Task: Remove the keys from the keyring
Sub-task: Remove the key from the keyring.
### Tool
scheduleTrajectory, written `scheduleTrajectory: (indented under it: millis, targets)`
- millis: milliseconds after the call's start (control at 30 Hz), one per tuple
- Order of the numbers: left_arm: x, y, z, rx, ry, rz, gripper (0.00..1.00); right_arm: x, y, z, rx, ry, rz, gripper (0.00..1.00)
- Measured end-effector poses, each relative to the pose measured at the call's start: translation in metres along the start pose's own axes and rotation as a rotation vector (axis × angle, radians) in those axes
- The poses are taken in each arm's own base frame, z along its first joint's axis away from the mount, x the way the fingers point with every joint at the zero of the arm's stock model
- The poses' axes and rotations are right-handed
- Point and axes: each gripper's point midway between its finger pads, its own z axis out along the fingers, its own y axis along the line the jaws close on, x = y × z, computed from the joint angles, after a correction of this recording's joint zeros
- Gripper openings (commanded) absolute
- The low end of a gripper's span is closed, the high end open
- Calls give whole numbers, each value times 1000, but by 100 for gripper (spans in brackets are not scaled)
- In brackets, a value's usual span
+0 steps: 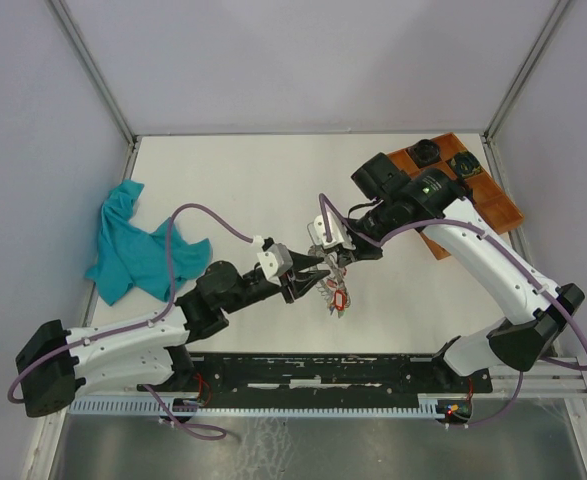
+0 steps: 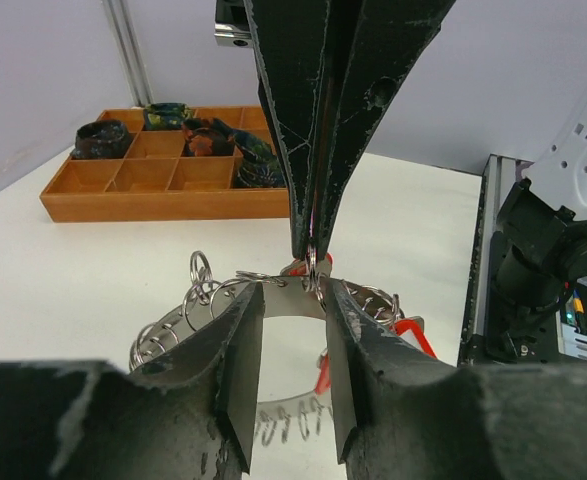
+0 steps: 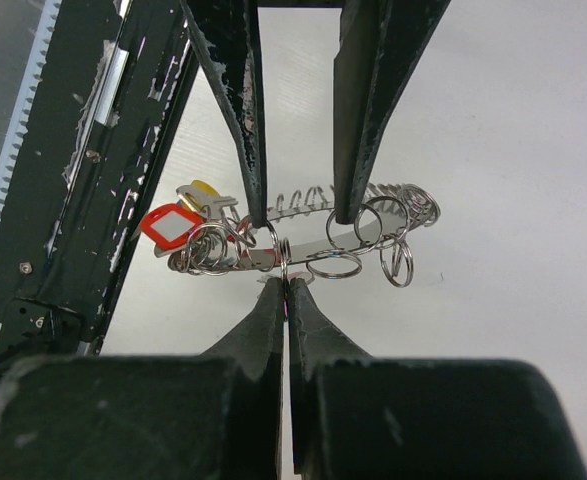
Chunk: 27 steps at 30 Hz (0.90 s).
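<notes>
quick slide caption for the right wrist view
Right gripper pinches the keyring, the open left gripper straddling it, red-tagged key at one end

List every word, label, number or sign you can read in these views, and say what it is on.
None can be read in any view.
Red key tag: no writing can be made out on its pale face.
Yellow key tag: mostly hidden, nothing legible.
Wooden tray and its pots: no labels visible.
</notes>
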Motion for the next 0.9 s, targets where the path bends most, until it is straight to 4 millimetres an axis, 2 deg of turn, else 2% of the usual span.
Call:
scheduleTrajectory:
  millis: [167,433,633,900]
  targets:
    - [5,-4,7,23,6,-17,29,2,1,0,-3,11,1,1]
    - [-1,-4,13,22,-10,-36,29,2,1,0,-3,11,-1,1]
    - [-1,-2,20,21,-8,-37,21,1,1,1,-4,9,-1,1]
    - [4,-2,22,19,20,-41,17,3,1,0,-4,16,2,1]
